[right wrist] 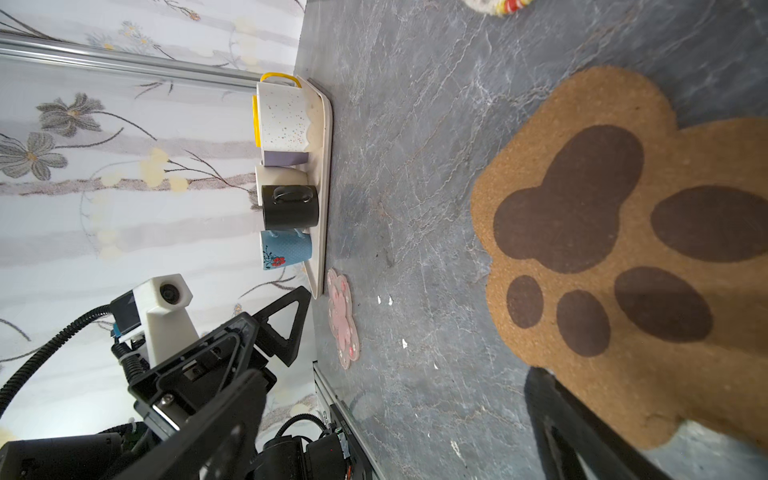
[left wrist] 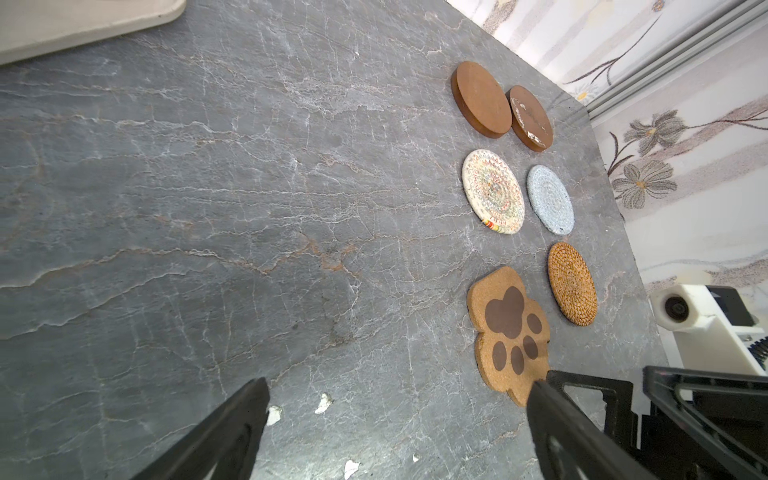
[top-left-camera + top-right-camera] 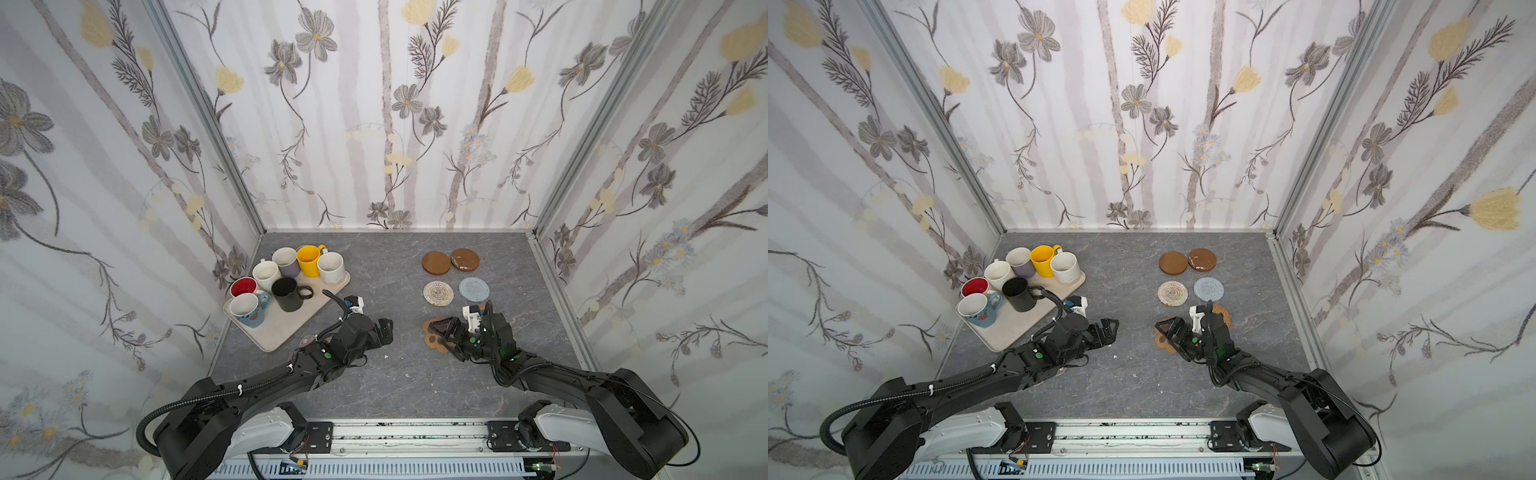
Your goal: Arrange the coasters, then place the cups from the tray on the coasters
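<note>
Six coasters lie in pairs on the right: two brown wooden discs (image 3: 436, 263) (image 3: 465, 259), a pale woven round (image 3: 438, 293), a grey round (image 3: 474, 289), a tan rattan round (image 3: 1223, 314) and a brown paw-shaped one (image 2: 509, 332). A pink-flower coaster (image 1: 343, 318) lies by the tray's near corner. My right gripper (image 3: 442, 332) is open just over the paw coaster, holding nothing. My left gripper (image 3: 384, 330) hovers open over bare table mid-front. Several cups stand on the beige tray (image 3: 291, 328): yellow (image 3: 308, 259), black (image 3: 286, 294), light blue (image 3: 249, 309) and others.
Floral walls close in the grey stone-look table (image 3: 386, 386) on three sides. Small white flecks (image 2: 322, 403) lie on the table near my left gripper. The tray sits askew against the left wall.
</note>
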Motion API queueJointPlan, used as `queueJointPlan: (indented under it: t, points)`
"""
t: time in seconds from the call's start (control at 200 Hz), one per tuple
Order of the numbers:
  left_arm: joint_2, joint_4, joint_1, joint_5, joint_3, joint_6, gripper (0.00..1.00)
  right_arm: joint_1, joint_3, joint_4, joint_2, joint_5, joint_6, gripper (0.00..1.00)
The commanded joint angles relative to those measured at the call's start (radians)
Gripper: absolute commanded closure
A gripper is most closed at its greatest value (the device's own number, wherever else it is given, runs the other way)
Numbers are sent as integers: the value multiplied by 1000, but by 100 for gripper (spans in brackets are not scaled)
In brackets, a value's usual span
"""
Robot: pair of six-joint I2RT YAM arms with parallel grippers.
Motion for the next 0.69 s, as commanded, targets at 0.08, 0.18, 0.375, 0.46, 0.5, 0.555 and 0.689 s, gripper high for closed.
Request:
queueJointPlan:
  t: [0.08,0.18,0.375,0.46,0.5,0.555,0.689]
  points:
    - [-4,18,14,-2,-6,5,0,42,-32,-9,-71,27,2,4]
    - [-6,18,20,-2,-8,10,0,73,-54,-13,-103,43,25,4]
    - [-26,18,26,-3,-17,12,0,122,-65,27,-78,50,67,4]
    - [-33,18,29,-4,-22,12,0,134,-73,69,-40,50,85,3]
    - [-36,18,29,-1,-25,13,0,133,-79,93,-16,46,92,4]
    - [-42,18,31,-2,-30,11,0,133,-83,131,18,40,106,4]
    - [-52,19,33,-8,-44,8,0,134,-84,176,74,51,118,5]
